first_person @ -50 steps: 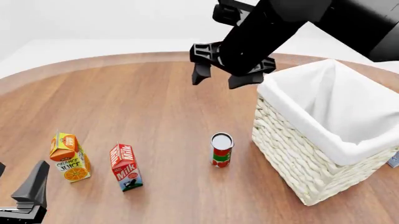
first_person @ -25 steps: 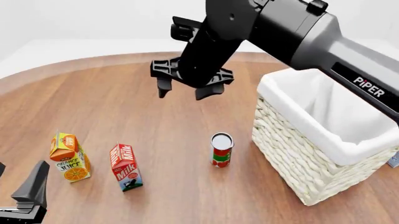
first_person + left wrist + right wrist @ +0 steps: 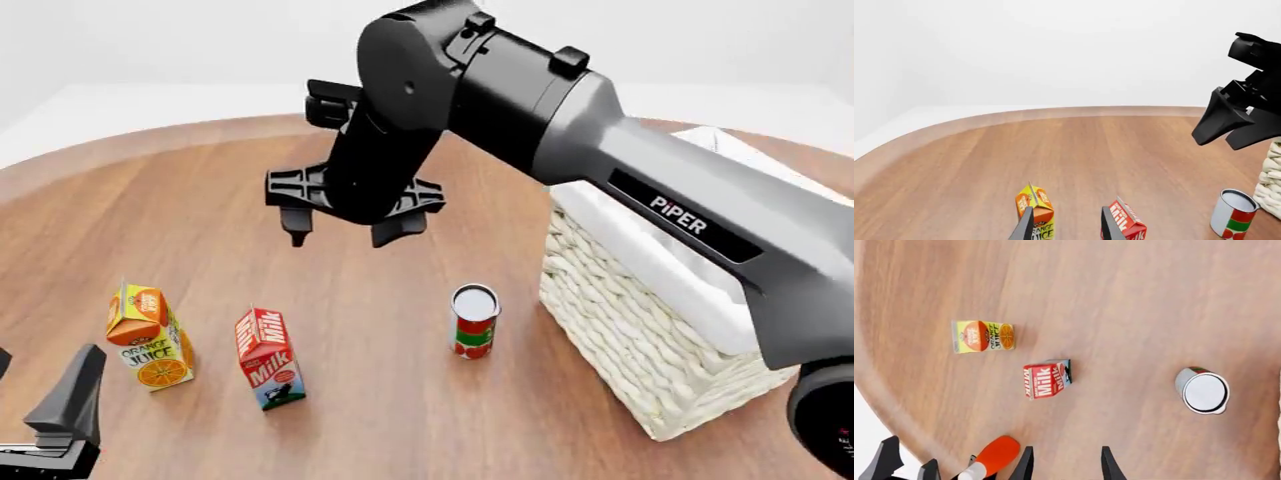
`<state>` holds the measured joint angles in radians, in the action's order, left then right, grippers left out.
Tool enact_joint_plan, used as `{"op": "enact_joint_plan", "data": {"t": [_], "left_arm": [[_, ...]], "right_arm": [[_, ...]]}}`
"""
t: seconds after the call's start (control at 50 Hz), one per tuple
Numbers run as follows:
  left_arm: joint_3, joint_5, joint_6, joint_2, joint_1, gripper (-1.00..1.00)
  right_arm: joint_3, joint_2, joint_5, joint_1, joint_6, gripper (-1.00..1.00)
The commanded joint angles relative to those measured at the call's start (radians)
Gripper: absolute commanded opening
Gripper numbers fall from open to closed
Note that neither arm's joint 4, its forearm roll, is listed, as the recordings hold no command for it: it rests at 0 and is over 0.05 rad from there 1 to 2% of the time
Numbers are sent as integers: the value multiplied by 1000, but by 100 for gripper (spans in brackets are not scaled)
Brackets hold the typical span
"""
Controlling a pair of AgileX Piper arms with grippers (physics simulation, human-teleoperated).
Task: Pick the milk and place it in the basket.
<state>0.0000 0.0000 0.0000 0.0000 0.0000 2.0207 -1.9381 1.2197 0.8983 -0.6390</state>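
Since a second ago, the right gripper [image 3: 344, 228] had swung from beside the basket [image 3: 627, 345] out over the table [image 3: 200, 220], and it now hung wide open and empty above and behind the milk [image 3: 270, 358], most likely so it could drop down on it. Nearest the camera, the left gripper [image 3: 60, 420] sat low in front of the orange juice carton, a little open and empty, out of the way. The milk stood upright, with the orange juice carton [image 3: 148, 335] just on its left, the can [image 3: 473, 320] on its right, and the basket past the can.
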Motion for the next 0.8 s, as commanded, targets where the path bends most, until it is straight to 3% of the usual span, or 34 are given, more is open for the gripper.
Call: {"op": "enact_joint_plan", "data": {"t": [0.02, 0.8], "left_arm": [[0, 0, 0, 0, 0, 100], [0, 0, 0, 0, 0, 100]], "right_arm": [[18, -33, 0, 37, -15, 100], [133, -169, 0, 111, -1, 100]]}}
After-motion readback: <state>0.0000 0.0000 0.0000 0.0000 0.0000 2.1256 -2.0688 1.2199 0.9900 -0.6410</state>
